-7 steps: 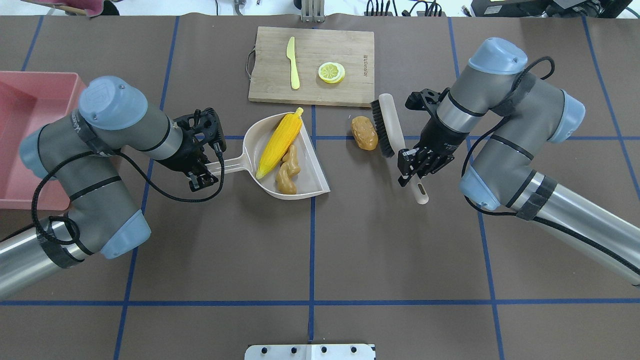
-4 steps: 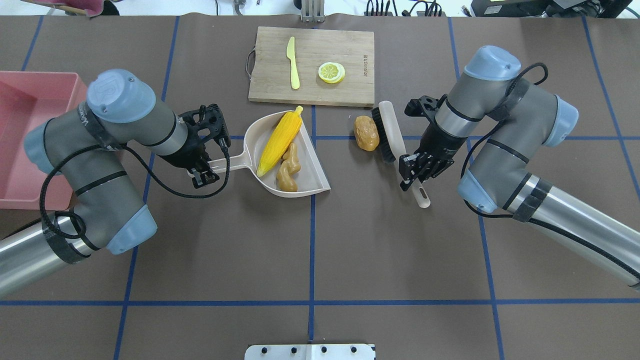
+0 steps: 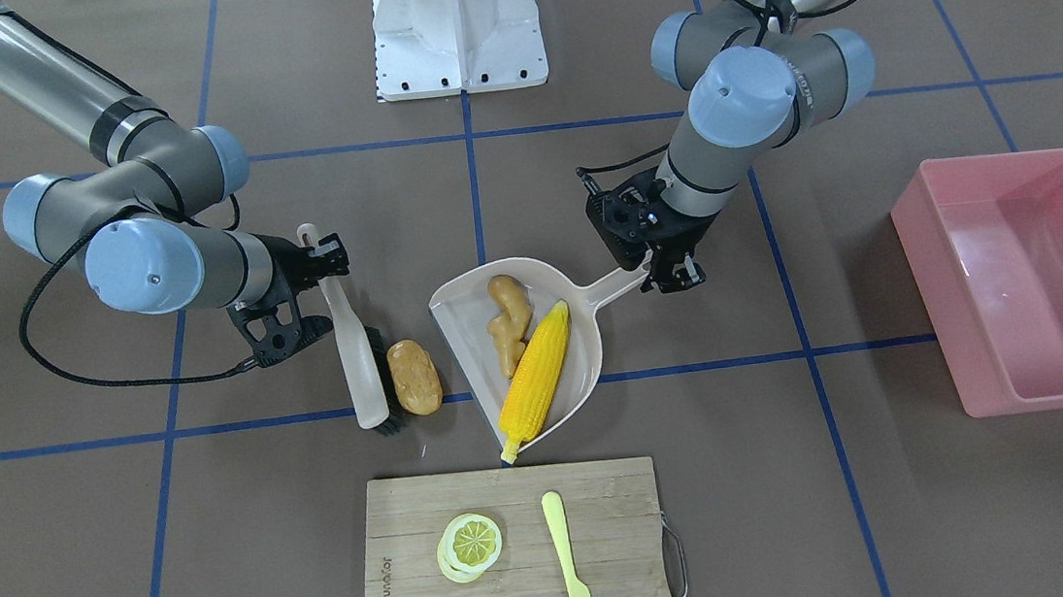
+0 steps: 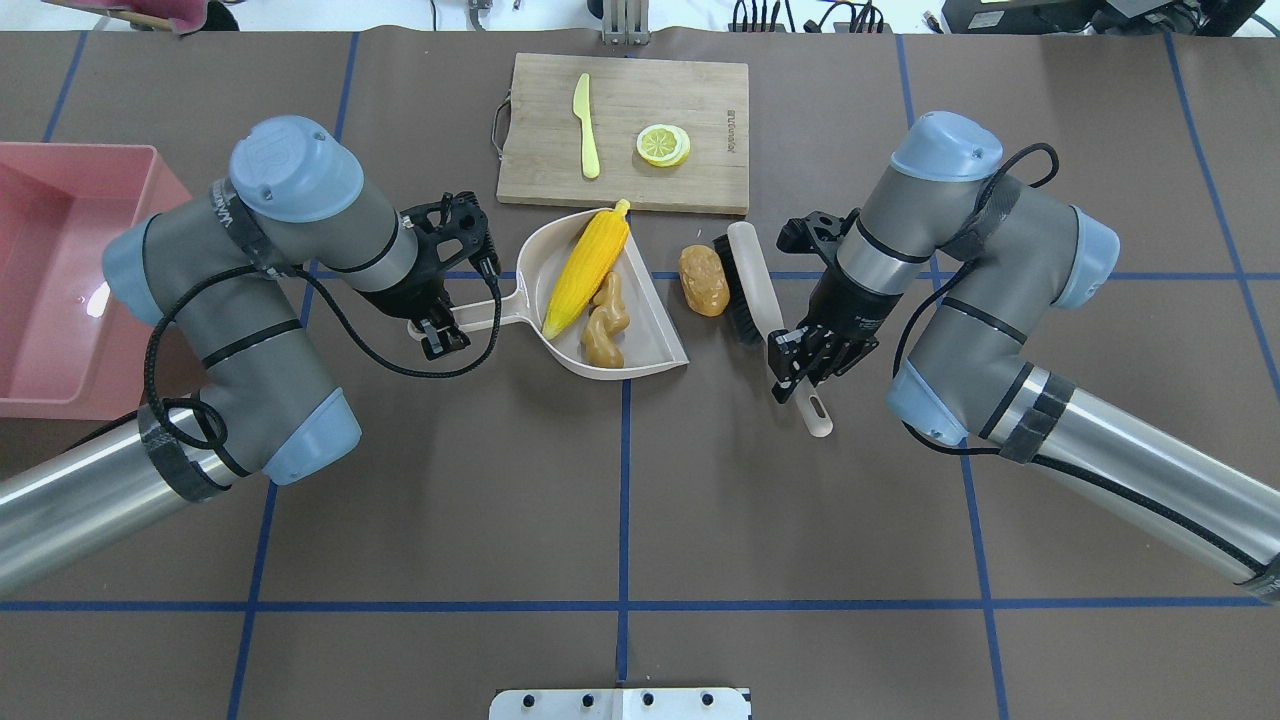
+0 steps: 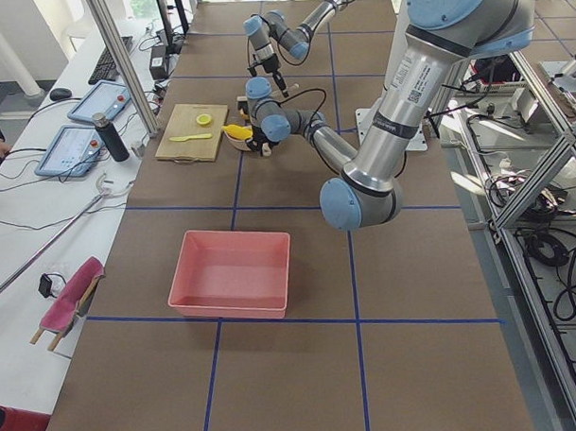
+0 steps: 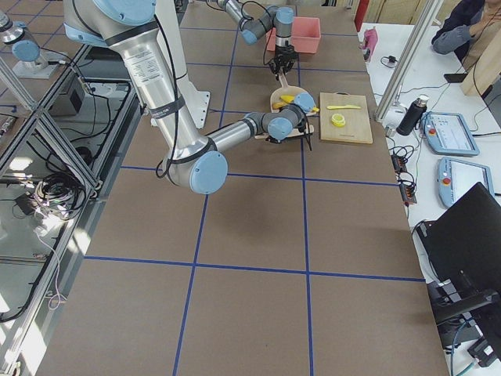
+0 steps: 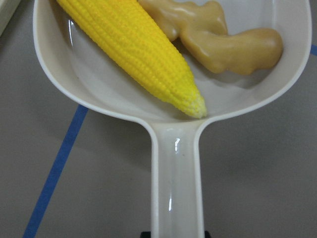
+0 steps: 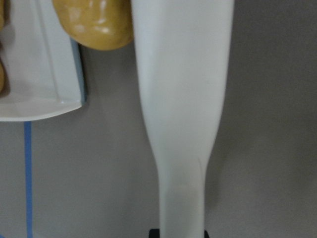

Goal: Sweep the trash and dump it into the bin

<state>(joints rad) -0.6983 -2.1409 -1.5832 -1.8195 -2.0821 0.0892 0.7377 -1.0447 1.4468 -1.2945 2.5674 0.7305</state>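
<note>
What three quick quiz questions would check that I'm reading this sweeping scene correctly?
1. True or false: the potato-like lump lies inside the dustpan.
2. What is the right gripper holding? A) nothing B) the brush C) the dustpan
3. Fill in: ___ toy foods lie in the dustpan.

Key:
1. False. It sits on the table, between the dustpan's open edge and the brush's bristles.
2. B.
3. Two: the corn cob and the ginger-like piece.
</note>
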